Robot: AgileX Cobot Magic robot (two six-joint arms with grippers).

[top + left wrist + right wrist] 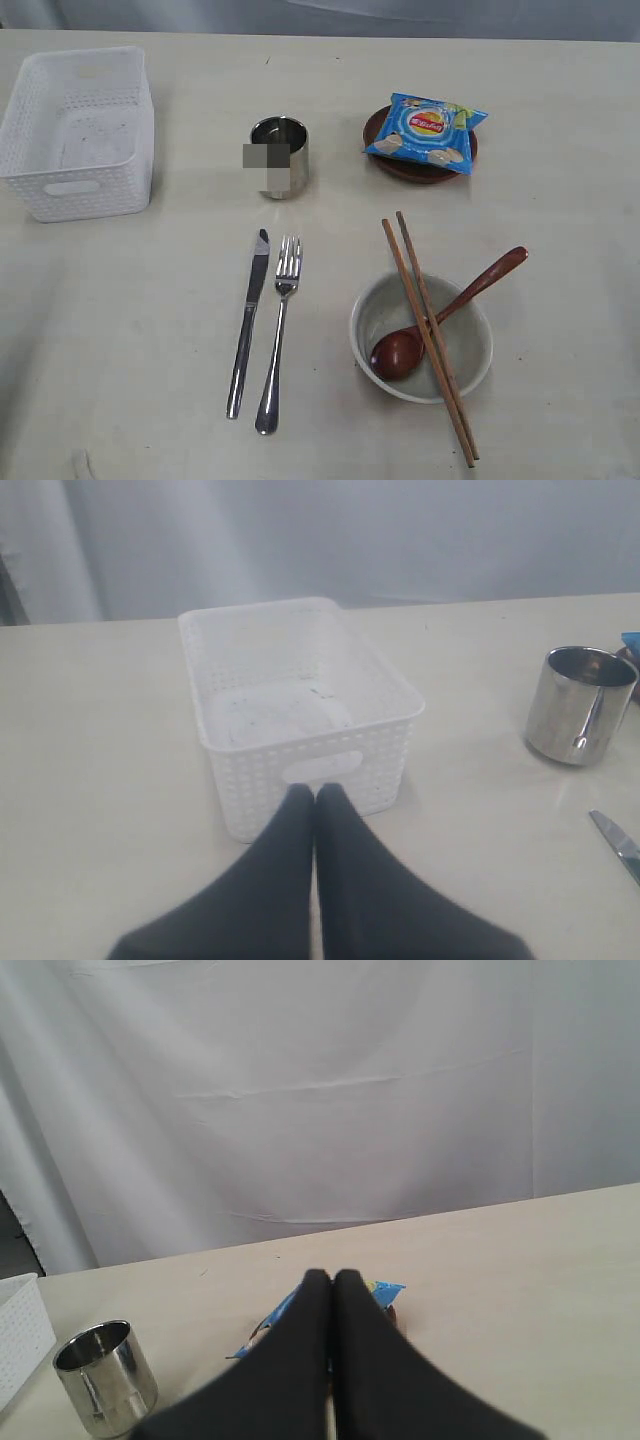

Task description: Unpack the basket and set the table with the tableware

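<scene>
White basket is seen upper left on the table. Steel cup is set top ctr. Chip bag is laid on brown plate, upper right. Knife & fork are laid side by side, ctr. Bowl, lower right, is crossed by chopsticks; wooden spoon is rested in it.

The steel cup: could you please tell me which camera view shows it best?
The left wrist view: the steel cup stands whole and sharp. The exterior view has a grey patch over it; the right wrist view shows it too, darker.
</scene>
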